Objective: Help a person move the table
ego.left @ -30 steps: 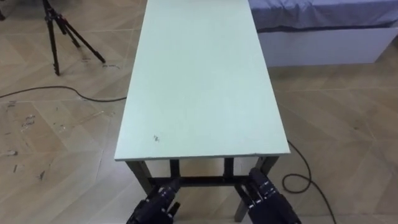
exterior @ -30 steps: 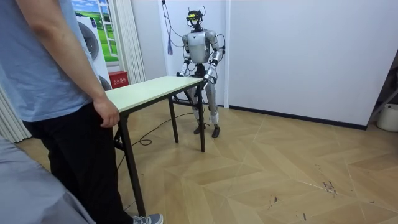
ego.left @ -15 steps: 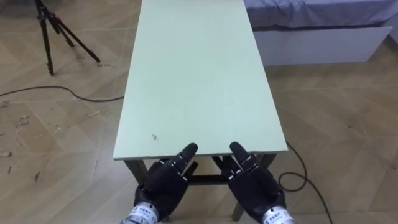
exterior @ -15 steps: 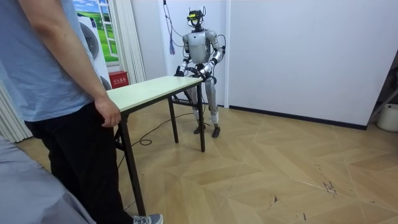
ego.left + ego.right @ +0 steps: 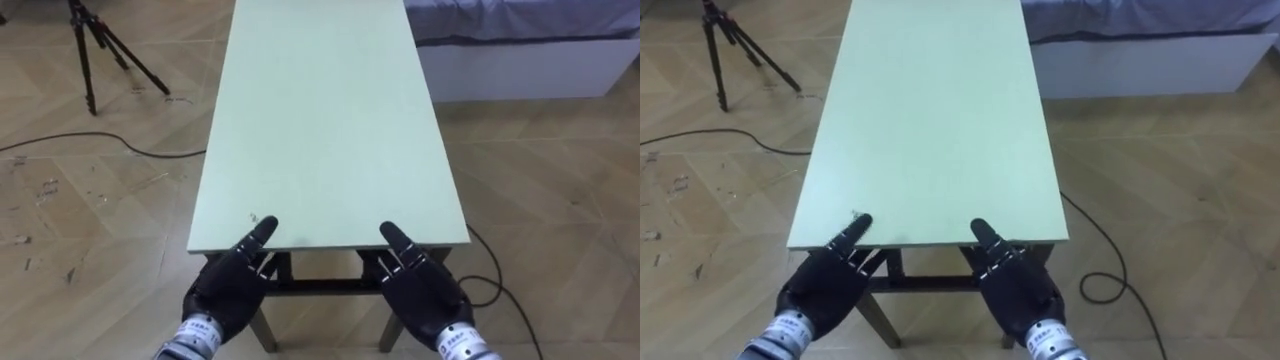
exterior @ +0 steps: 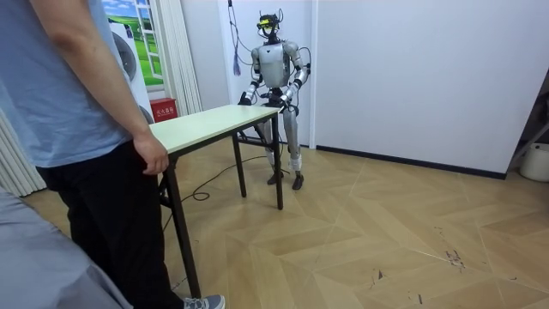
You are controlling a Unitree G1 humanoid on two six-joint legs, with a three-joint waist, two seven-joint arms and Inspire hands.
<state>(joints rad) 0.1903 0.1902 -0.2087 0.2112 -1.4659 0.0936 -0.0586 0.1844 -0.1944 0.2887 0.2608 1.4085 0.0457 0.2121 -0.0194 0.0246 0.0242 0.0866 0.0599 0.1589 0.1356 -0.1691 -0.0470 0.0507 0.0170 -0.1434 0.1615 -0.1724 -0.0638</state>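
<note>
The tabletop runs lengthwise away from the robot, its legs on the floor, between the robot and a person. At the near end the left hand and right hand are both wide, fingers straight, tips just over the edge (whether they touch it I cannot tell). The person's hand sits at the far edge. A tripod and a bed flank the far part. The step looks like reaching for a hold, with nothing gripped yet. Next, both hands probably need to close on the near edge, evenly spaced, before any lift.
</note>
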